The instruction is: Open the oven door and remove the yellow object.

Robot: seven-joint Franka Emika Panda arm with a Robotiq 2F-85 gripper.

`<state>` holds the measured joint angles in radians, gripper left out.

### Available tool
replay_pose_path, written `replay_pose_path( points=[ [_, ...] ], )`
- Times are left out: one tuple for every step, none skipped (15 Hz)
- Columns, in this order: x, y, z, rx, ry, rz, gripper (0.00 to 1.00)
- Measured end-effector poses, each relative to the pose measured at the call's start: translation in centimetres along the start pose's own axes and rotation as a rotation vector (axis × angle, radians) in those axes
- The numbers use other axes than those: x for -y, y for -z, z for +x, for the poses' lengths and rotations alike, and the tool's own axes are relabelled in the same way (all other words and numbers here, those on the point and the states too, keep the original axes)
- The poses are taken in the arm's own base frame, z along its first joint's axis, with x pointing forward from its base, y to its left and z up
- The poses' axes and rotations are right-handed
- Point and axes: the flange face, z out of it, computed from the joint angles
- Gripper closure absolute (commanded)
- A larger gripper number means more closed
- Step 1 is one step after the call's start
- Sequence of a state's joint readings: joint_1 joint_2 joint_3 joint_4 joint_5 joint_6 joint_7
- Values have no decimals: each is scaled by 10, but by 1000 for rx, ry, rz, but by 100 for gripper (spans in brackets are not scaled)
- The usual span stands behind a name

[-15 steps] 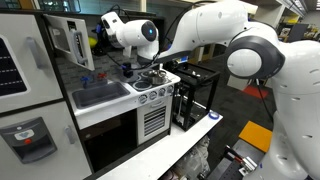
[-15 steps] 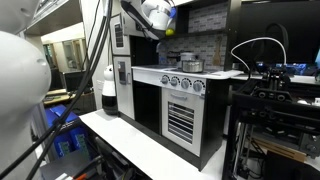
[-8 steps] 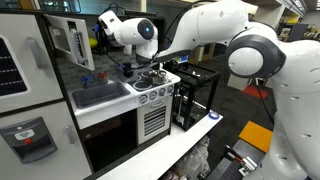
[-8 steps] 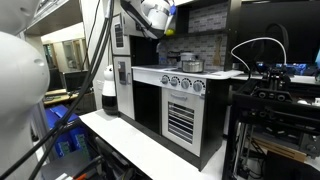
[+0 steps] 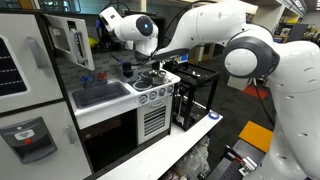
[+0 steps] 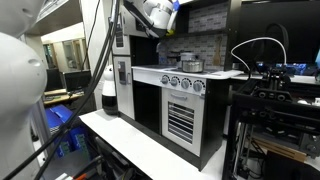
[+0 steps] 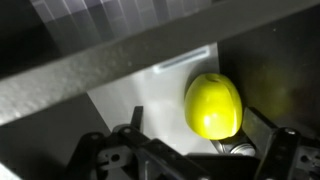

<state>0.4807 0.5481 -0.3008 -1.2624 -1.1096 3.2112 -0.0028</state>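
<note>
In the wrist view the yellow object [image 7: 213, 105], a smooth bright ball, lies in front of the white back wall of the toy oven's cavity. My gripper [image 7: 202, 120] is open. Its dark fingers [image 7: 136, 118] stand on either side of the ball without pressing it. A grey bar of the oven's frame crosses the top of that view. The oven door [image 5: 68, 42], white-framed with a dark window, is swung open at the upper left of the toy kitchen. In both exterior views the gripper [image 5: 103, 20] [image 6: 162, 10] reaches into the cavity beside the door.
Below the cavity are the toy kitchen's sink [image 5: 100, 95], a stove with a pot [image 5: 150, 77] and a white oven door [image 5: 110, 145] with a dark slatted grille. A black frame [image 5: 197, 95] stands beside the kitchen. A white rounded object [image 6: 108, 90] stands at the counter's end.
The wrist has moved slightly up and toward the oven cavity. The jaws have stayed open.
</note>
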Motion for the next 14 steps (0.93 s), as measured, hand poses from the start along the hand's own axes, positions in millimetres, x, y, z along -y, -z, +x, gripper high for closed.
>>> replay_pose_path(
  points=[
    [0, -3, 0, -2, -1, -4, 0],
    [0, -6, 1, -3, -3, -7, 0],
    [0, -8, 2, -5, -5, -13, 0],
    [1, -12, 2, -8, -7, -17, 0],
    [1, -15, 4, -11, -7, -23, 0],
    [2, -18, 5, -15, -6, -28, 0],
    [3, -21, 7, -19, -4, -33, 0],
    [3, -23, 8, -23, -3, -38, 0],
    [4, -25, 10, -26, -2, -42, 0],
    [4, -26, 11, -29, -2, -43, 0],
    [5, -26, 12, -31, -1, -44, 0],
    [5, -26, 13, -33, 1, -44, 0],
    [5, -26, 14, -34, 7, -44, 0],
    [5, -26, 14, -35, 13, -43, 25]
  ],
)
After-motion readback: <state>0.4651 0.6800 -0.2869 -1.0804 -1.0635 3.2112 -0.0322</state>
